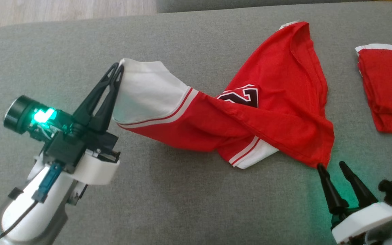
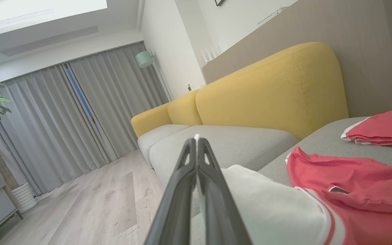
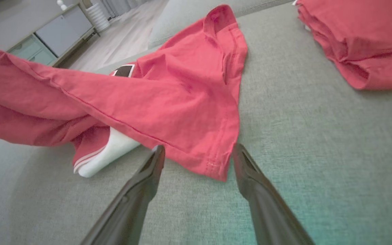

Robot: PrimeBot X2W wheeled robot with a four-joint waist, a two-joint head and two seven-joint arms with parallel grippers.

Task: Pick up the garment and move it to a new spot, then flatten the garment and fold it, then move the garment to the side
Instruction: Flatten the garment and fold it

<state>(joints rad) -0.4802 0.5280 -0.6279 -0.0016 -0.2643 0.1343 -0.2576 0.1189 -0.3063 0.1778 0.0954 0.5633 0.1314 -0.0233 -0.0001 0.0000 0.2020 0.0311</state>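
The left tool (image 1: 118,69) is clamped on the white sleeve of the garment (image 1: 277,98). The right tool (image 1: 332,165) stands apart, straddling its red hem corner.

white forearm shell (image 1: 26,207), black wrist block (image 1: 68,144), green-lit camera barrel (image 1: 19,114), dark tapered fingers (image 1: 94,100)

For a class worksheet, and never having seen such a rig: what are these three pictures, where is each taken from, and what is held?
A two-armed robot handles laundry. One picture looks down from its head; the other two look along each arm's tool. On the grey sofa seat lies a red-and-white jersey; a second red garment sits folded beside it. The left tool is shut on the jersey's white sleeve. The right tool is open, its fingers either side of the jersey's red corner.
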